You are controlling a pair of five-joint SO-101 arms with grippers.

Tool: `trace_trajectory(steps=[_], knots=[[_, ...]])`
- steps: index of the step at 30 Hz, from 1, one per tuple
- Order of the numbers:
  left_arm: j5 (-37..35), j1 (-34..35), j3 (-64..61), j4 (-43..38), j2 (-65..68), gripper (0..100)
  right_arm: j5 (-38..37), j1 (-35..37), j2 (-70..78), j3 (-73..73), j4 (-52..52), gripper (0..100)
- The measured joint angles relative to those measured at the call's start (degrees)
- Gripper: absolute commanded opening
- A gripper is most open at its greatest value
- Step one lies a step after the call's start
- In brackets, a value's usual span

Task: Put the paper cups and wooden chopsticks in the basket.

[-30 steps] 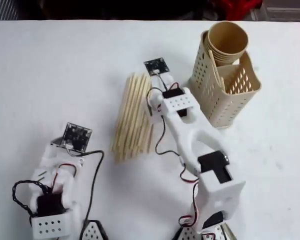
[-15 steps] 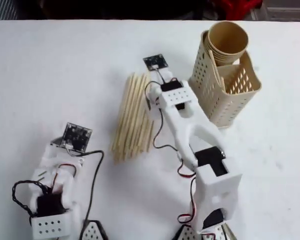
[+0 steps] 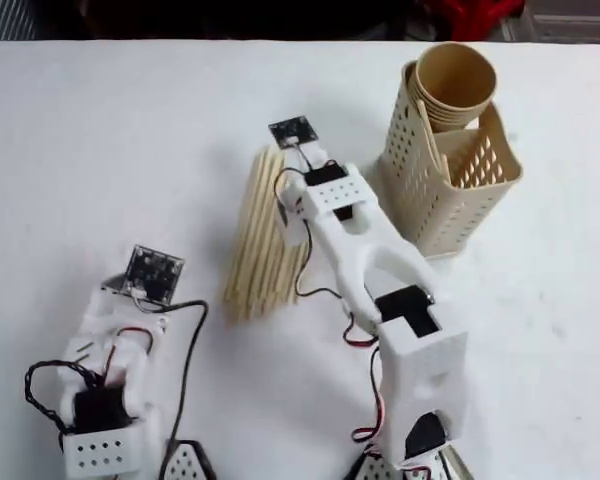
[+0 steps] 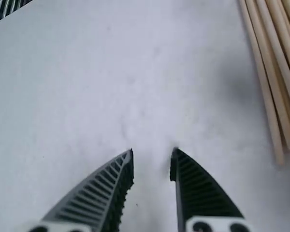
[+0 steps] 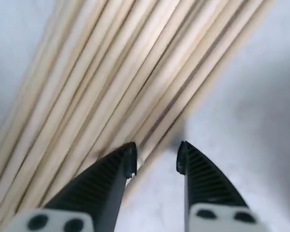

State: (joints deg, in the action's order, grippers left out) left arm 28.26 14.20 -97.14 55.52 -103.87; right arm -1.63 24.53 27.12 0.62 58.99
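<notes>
Overhead, task things: the paper cups (image 3: 458,80) stand nested in the far compartment of the basket (image 3: 450,215); the wooden chopsticks (image 3: 263,235) lie as a loose bundle on the table (image 3: 130,120), near the basket but apart from it.
High view, right arm: stretched out over the bundle's basket-side edge, its wrist above the upper half of the sticks.
High view, left arm: folded back at the near edge of the table, well apart from sticks and basket.
Left wrist view, hand: the left gripper (image 4: 152,154) hovers over bare table with its jaws a narrow gap apart and nothing between them; the chopsticks (image 4: 275,72) lie off to one side.
Right wrist view, hand: the right gripper (image 5: 157,150) has its jaws only narrowly parted and holds nothing. One fingertip sits over the outermost sticks, the other over bare table just beside the bundle (image 5: 135,72).
Step in hand: judged to be lining up a grasp on the chopsticks, the cups being already in.
Doing it well: the gap looks too small for more than a stick or two, so widen first.
Doing it well, placement: straddle several sticks across their length, near the middle so they lift level.
Doing it well, closing: press down to the table before closing; loose round sticks will likely roll or fan out if pinched at an edge.
</notes>
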Motion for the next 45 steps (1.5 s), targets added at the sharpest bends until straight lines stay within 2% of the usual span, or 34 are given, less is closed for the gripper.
trace_trajectory(steps=[7, 12, 31, 38, 45], knots=[[0.0, 0.0, 0.0, 0.0, 0.0, 14, 0.0, -2.37, 0.09, -0.09, 0.88, 13.8], [0.0, 0.0, 0.0, 0.0, 0.0, 14, 0.0, -3.96, 0.44, -0.35, 0.62, 3.5], [0.0, 0.0, 0.0, 0.0, 0.0, 14, 0.0, -4.4, -0.7, -0.53, 2.9, 1.6], [0.0, 0.0, 0.0, 0.0, 0.0, 14, 0.0, -4.4, -15.56, 1.93, 9.14, 1.6], [0.0, 0.0, 0.0, 0.0, 0.0, 14, -3.08, -2.64, -40.97, 17.58, 4.13, 1.6]])
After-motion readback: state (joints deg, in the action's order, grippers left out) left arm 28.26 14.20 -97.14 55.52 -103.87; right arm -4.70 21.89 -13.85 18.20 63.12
